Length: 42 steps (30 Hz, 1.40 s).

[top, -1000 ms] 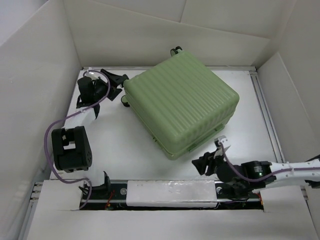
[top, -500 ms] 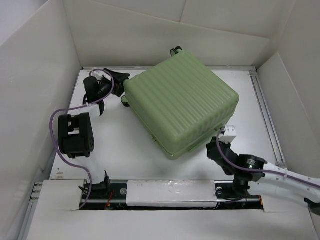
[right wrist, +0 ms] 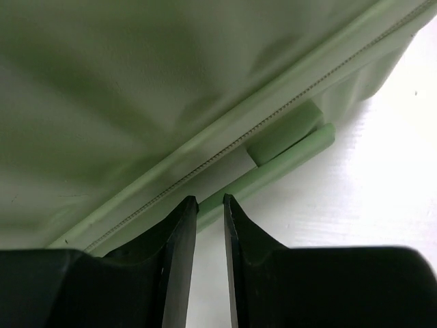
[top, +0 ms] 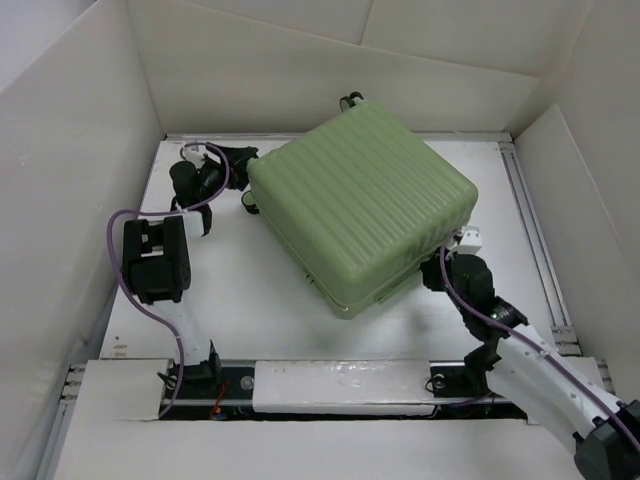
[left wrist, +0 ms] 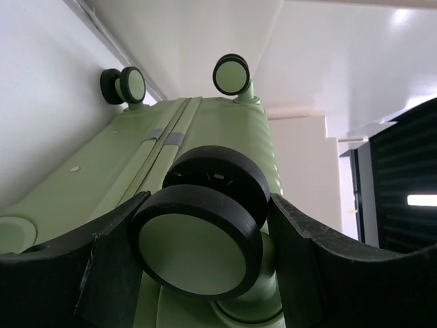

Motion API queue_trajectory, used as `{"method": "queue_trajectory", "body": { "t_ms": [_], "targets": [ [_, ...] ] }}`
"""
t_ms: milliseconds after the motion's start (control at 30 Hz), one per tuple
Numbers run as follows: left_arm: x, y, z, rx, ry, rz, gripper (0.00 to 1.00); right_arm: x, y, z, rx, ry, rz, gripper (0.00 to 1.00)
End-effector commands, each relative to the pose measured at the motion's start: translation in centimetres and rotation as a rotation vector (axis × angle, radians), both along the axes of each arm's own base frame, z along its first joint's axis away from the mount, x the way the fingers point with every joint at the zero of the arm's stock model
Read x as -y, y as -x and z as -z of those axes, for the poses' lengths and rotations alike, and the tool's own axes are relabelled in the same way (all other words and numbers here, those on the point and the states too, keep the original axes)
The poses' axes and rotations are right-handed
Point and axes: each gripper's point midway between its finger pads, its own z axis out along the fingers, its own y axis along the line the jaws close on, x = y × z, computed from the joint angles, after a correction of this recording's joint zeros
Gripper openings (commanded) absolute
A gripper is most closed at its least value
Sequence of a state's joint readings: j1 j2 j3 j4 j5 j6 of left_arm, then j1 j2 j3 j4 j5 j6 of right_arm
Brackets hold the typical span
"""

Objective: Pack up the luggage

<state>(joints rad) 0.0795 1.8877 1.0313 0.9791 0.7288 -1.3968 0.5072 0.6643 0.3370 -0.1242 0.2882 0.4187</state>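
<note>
Right gripper [right wrist: 209, 202], fingers nearly together with nothing seen between, is set at the near-side zip seam [right wrist: 225, 154], probably to grip the side handle. The luggage [top: 360, 200] is laid closed on the table [top: 250, 290]. Left gripper [left wrist: 205, 205] is clamped across a far-left wheel [left wrist: 194, 253], apparently as a brace.

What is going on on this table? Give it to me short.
Two robot arms are working on the closed pale green luggage, which lies flat on the table. The left gripper has its fingers on either side of one wheel at the case's far left corner, apparently clamping it. The right gripper, fingers almost together, is at the near right edge. Its tips are right by a pale green bar just below the zipper seam.
</note>
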Motion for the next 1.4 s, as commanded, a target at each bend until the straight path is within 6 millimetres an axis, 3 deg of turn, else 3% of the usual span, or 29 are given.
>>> {"method": "queue_trajectory", "body": {
  "t_ms": [0, 100, 133, 200, 233, 267, 300, 333, 367, 400, 433, 467, 500, 567, 600, 633, 667, 700, 733, 800, 833, 867, 900, 967, 1067, 1100, 1167, 1200, 1367],
  "targets": [
    [-0.2, 2.2, -3.7, 0.207, -0.048, 0.007, 0.00, -2.8, -2.0, -1.8, 0.102, -0.054, -0.179, 0.28],
    [-1.3, 3.8, -4.6, 0.239, -0.092, -0.032, 0.00, -3.2, -4.3, -2.3, 0.144, -0.038, -0.232, 0.28],
    [-1.3, 4.5, -3.7, 0.212, -0.101, -0.043, 0.00, -4.1, -5.2, -4.0, 0.177, -0.050, -0.283, 0.28],
    [-1.3, 6.0, -5.2, 0.244, -0.132, -0.055, 0.00, -4.6, -7.2, -3.6, 0.147, -0.010, -0.332, 0.26],
    [-1.3, 6.9, -4.3, 0.220, -0.136, -0.068, 0.00, -5.8, -8.6, -6.1, 0.193, -0.018, -0.383, 0.25],
    [-1.2, 8.3, -5.8, 0.259, -0.148, -0.070, 0.00, -6.0, -9.8, -5.1, 0.150, -0.009, -0.396, 0.24],
    [-1.2, 8.9, -6.0, 0.270, -0.168, -0.080, 0.00, -6.2, -10.7, -5.7, 0.149, -0.017, -0.408, 0.24],
    [-0.7, 10.7, -5.9, 0.259, -0.176, -0.071, 0.00, -6.7, -12.2, -7.3, 0.166, -0.034, -0.434, 0.25],
    [-0.8, 10.8, -4.4, 0.222, -0.185, -0.078, 0.00, -7.2, -12.5, -8.9, 0.199, -0.044, -0.454, 0.25],
    [-0.7, 12.2, -5.8, 0.265, -0.203, -0.082, 0.00, -6.8, -12.9, -9.1, 0.182, -0.046, -0.449, 0.32],
    [-0.9, 12.7, -5.7, 0.259, -0.220, -0.101, 0.00, -6.5, -13.2, -9.6, 0.178, -0.045, -0.440, 0.36],
    [-1.4, 13.3, -4.1, 0.213, -0.264, -0.115, 0.00, -6.0, -13.2, -10.2, 0.182, -0.024, -0.420, 0.41],
    [-1.6, 14.4, -5.6, 0.255, -0.295, -0.135, 0.00, -5.3, -12.3, -11.3, 0.191, -0.007, -0.402, 0.47],
    [-2.3, 15.0, -4.5, 0.203, -0.362, -0.174, 0.00, -4.0, -10.8, -10.9, 0.182, 0.001, -0.341, 0.51],
    [-2.5, 15.3, -4.7, 0.221, -0.400, -0.182, 0.00, -3.1, -9.5, -8.5, 0.142, 0.009, -0.304, 0.52],
    [-2.4, 15.9, -5.4, 0.237, -0.401, -0.185, 0.00, -2.5, -8.1, -9.4, 0.177, -0.009, -0.281, 0.52],
    [-2.6, 15.8, -5.0, 0.218, -0.416, -0.189, 0.00, -2.4, -6.9, -8.6, 0.166, -0.018, -0.265, 0.52],
    [-2.6, 15.8, -5.0, 0.213, -0.427, -0.186, 0.00, -1.8, -5.4, -5.5, 0.113, -0.023, -0.243, 0.50],
    [-2.6, 15.8, -5.6, 0.225, -0.437, -0.187, 0.00, -1.9, -4.2, -5.9, 0.148, -0.039, -0.246, 0.43],
    [-2.8, 15.5, -5.5, 0.224, -0.439, -0.200, 0.00, -2.9, -2.3, -4.7, 0.135, -0.081, -0.264, 0.35],
    [-3.0, 15.5, -4.9, 0.203, -0.431, -0.207, 0.00, -3.1, -1.2, -2.8, 0.105, -0.087, -0.270, 0.28],
    [-3.0, 15.4, -4.5, 0.191, -0.431, -0.205, 0.00, -3.5, -0.5, -3.4, 0.135, -0.108, -0.290, 0.17],
    [-3.2, 15.0, -4.3, 0.186, -0.432, -0.216, 0.00, -4.7, 0.5, -3.4, 0.139, -0.122, -0.337, 0.14],
    [-3.2, 14.7, -3.2, 0.154, -0.424, -0.211, 0.00, -4.6, 1.8, -2.5, 0.113, -0.096, -0.333, 0.09],
    [-3.3, 14.1, -3.3, 0.160, -0.424, -0.212, 0.00, -5.5, 4.0, -1.2, 0.072, -0.100, -0.364, 0.09],
    [-3.3, 13.8, -3.1, 0.154, -0.416, -0.213, 0.00, -5.6, 4.5, -1.7, 0.091, -0.105, -0.374, 0.13],
    [-3.3, 13.7, -3.2, 0.156, -0.405, -0.215, 0.00, -6.2, 5.7, -0.6, 0.054, -0.118, -0.389, 0.20],
    [-3.3, 13.4, -3.0, 0.149, -0.396, -0.215, 0.00, -6.4, 6.0, -0.4, 0.041, -0.118, -0.396, 0.29],
    [-3.0, 13.6, -2.7, 0.154, -0.341, -0.213, 0.00, -8.7, 7.5, 0.8, -0.008, -0.050, -0.513, 0.43]
  ]
}}
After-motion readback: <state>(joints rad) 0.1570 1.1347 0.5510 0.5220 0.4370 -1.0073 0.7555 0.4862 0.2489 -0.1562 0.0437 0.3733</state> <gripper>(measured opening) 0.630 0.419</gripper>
